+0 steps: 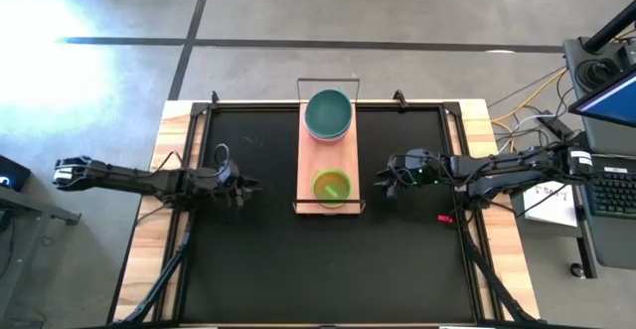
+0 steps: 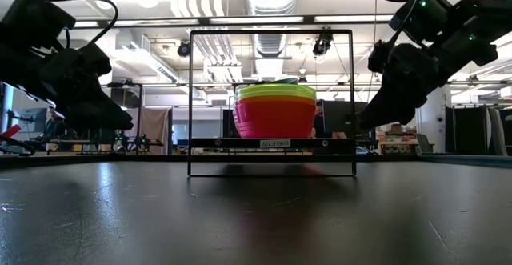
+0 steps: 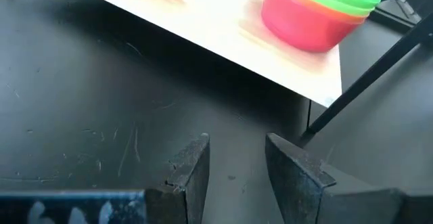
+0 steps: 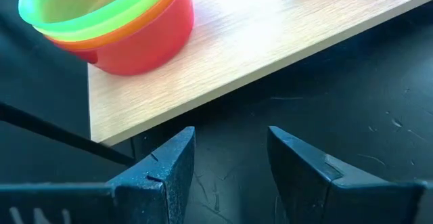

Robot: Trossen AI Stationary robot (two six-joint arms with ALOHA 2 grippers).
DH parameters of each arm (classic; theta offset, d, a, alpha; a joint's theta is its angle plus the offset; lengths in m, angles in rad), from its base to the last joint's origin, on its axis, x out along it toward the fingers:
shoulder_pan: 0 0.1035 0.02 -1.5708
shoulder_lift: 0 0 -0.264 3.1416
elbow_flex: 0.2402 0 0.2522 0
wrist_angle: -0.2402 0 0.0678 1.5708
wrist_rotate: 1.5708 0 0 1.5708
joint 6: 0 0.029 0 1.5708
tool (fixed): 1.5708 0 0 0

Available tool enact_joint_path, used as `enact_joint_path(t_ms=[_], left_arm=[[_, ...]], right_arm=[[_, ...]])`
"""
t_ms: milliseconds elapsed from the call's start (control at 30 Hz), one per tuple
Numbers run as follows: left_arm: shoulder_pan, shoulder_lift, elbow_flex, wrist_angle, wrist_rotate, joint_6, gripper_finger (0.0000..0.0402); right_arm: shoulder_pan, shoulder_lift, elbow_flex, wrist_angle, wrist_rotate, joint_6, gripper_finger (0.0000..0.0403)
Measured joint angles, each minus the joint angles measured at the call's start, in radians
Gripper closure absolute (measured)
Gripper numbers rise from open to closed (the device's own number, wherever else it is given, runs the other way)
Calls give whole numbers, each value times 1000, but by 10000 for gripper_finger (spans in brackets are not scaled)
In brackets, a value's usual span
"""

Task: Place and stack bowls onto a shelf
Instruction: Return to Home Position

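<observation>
One camera looks straight down from high up, one looks flat across the black counter (image 2: 256, 217), and two wrist cameras sit close, all seeing the green-topped stack of round plastic bowls (image 1: 331, 186).

We look out past the right gripper (image 4: 231, 132), whose two dark fingers (image 4: 169, 166) stand apart with a clear gap between them and nothing held there. Under them lies the black mat (image 4: 352, 95). Just ahead of the fingertips runs the long edge of the shelf (image 4: 270, 41), a light-wood board raised above the mat. On the board, near its end corner and ahead of the gripper, we see a nested stack of bowls (image 4: 111, 28): the red bowl (image 4: 142, 51) at the bottom, then an orange rim (image 4: 162, 14), a yellow-green one (image 4: 115, 22) and a green one (image 4: 30, 4) on top. A thin dark wire (image 4: 61, 132) crosses in front of that corner.
</observation>
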Motion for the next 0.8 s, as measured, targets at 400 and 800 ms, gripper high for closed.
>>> enact_joint_path(t_ms=[400,800], left_arm=[[0,3,1,2,1,0,276],[0,-198,0,4,2,0,276]], right_arm=[[0,0,0,0,2,0,229],[0,-198,-3,-4,2,0,229]])
